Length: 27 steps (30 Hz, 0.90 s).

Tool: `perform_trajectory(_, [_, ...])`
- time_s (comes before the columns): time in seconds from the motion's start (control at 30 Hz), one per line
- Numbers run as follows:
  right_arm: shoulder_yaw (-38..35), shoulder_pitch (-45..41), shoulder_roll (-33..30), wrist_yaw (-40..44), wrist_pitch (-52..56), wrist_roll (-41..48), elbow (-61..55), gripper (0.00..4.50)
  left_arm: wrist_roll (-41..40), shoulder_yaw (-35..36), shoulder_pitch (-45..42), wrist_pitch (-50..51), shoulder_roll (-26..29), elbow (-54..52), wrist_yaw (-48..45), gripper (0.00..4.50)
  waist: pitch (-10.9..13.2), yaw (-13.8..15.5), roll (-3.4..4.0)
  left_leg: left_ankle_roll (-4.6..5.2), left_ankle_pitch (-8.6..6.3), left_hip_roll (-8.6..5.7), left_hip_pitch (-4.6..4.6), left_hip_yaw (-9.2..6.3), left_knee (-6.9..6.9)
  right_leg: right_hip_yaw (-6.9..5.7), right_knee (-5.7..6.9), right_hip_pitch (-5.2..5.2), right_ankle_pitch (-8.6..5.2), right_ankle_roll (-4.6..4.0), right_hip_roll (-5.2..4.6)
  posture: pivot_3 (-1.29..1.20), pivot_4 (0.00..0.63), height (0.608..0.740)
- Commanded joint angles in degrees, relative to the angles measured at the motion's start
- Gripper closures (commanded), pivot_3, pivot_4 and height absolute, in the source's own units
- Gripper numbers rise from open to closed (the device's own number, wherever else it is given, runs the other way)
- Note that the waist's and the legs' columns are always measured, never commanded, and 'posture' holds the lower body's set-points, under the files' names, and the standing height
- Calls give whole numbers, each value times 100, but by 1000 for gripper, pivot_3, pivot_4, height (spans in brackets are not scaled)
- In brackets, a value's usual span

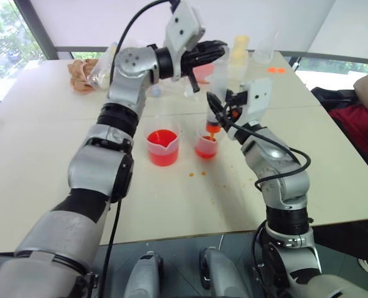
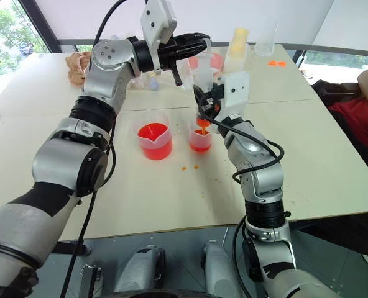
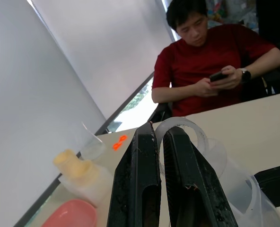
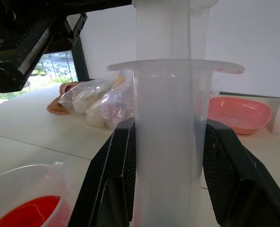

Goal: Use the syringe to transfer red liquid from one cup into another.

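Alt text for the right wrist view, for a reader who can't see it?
The right gripper clamps the clear syringe upright between its two black fingers. The spouted cup of red liquid sits low on one side, a pink bowl on the table behind.

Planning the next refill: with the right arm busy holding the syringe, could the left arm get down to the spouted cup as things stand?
Not until it lets go of the plunger. The left gripper is up at the syringe's top, though nothing stands above the spouted cup.
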Motion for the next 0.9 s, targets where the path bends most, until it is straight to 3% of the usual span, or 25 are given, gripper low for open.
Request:
perform_trajectory(0.03, [-100, -506, -58, 79, -77, 141, -405, 3096, -200, -36, 330, 298, -233, -242, -345, 4479, 0, 0, 0, 0, 0, 0, 0, 0, 1, 0, 0, 0, 0, 0, 0, 0, 150, 740])
perform_trajectory(0.73, [-276, -865, -151, -15, 321, 398, -735, 3096, -178, -201, 1128, 890, -336, -1091, -345, 4479, 0, 7, 0, 1, -1, 0, -2, -2, 8, -1, 3, 0, 0, 0, 0, 0, 150, 740])
perform_trajectory(0.9, [-292, -870, -216, -18, 309, 413, -724, 3096, -560, 45, 1039, 1176, -228, -1196, -584, 2598, 0, 15, 1, 1, -1, 0, -4, -1, 12, -1, 3, 0, 0, 0, -1, 0, 150, 740])
